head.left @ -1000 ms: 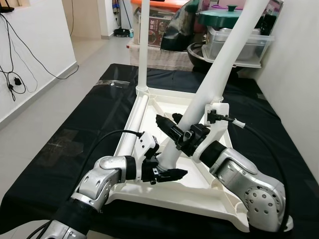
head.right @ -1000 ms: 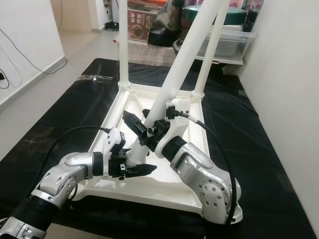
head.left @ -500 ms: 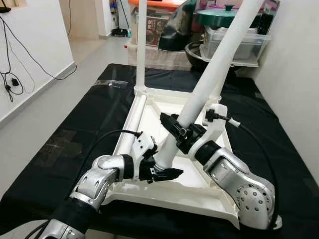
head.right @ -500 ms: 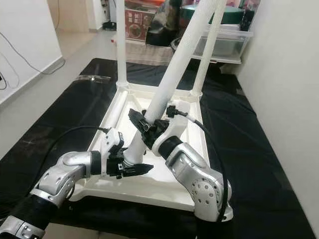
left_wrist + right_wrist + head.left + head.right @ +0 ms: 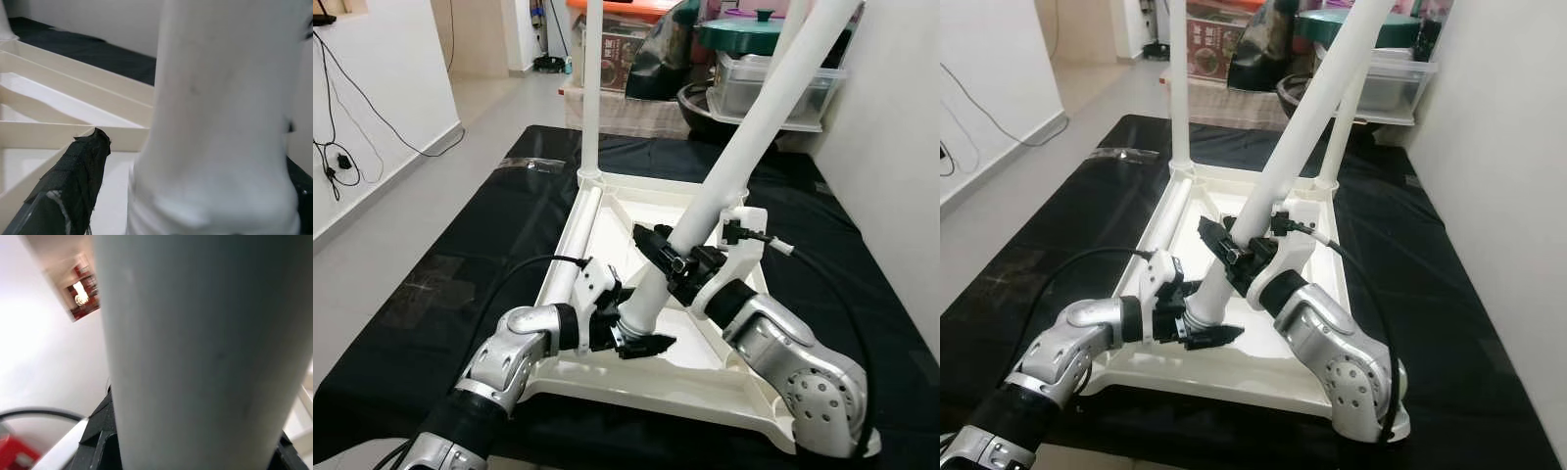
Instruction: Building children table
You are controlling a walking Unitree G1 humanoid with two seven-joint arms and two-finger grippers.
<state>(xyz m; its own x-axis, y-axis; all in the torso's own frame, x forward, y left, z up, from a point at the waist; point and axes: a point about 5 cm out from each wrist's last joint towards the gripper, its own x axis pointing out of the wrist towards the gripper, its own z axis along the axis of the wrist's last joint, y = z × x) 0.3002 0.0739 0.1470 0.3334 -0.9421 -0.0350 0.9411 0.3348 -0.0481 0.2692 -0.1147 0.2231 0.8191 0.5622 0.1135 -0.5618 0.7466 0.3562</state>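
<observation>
Both arms reach inward over the upturned white tabletop; right gripper fingers clasp the tilted table leg, left gripper fingers are open around it.

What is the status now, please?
Left pincer open around table leg near its base. Right pincer shut higher up. Leg tilted over upturned tabletop. Nothing in the way.

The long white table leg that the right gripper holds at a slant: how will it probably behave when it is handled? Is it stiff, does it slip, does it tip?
The white leg looks like a rigid plastic tube, so it probably stays straight. Its smooth round surface may slip or turn between the black fingers of the right gripper. It leans far above the left gripper at its lower end, so it would likely tip onto the tabletop if released.
</observation>
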